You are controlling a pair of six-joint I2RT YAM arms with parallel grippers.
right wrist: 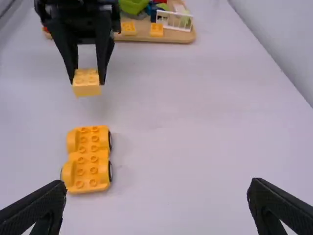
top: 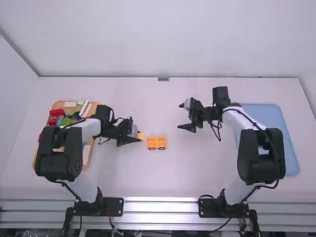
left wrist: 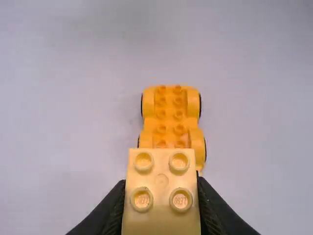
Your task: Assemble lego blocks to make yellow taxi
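Note:
My left gripper (top: 137,138) is left of the yellow-orange wheeled base (top: 157,142), shut on a light yellow block (top: 141,136). In the left wrist view the left gripper (left wrist: 161,196) has its fingers against both sides of the four-studded block (left wrist: 161,183), which overlaps the near end of the base (left wrist: 170,115). The right wrist view has that block (right wrist: 86,82) held above the table, apart from the studded base (right wrist: 88,159). My right gripper (top: 180,116) stands open to the right of the base; in its wrist view the right gripper (right wrist: 156,198) has widely spread fingers.
A wooden tray (top: 91,157) with red, green, blue and yellow pieces lies under the left arm. A blue tray (top: 292,148) rests beneath the right arm. White table (top: 163,180) surface surrounds the wheeled base.

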